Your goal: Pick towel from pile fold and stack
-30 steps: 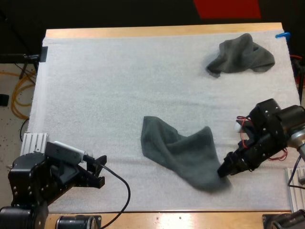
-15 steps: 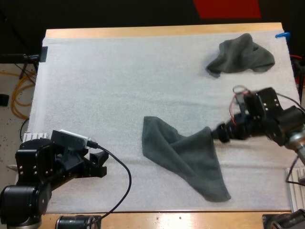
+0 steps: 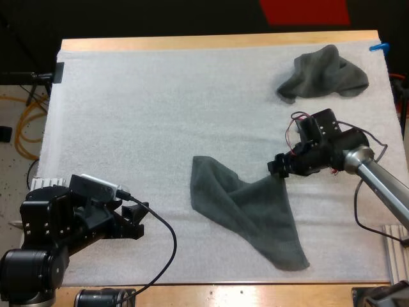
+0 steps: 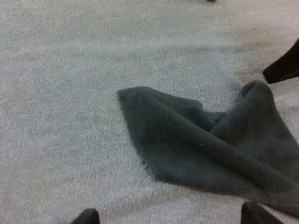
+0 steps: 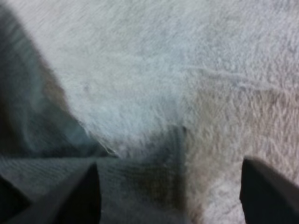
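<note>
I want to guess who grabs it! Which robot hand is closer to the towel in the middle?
Right. The right gripper is at the middle towel's far corner; the left gripper sits apart, off to its left across bare mat.

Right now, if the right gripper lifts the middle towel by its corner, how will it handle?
Probably floppy: the towel lies in soft folds, so it should hang limp from the right gripper rather than hold shape. Likely light, being thin cloth. Its nap may drag slightly on the fuzzy mat.
</note>
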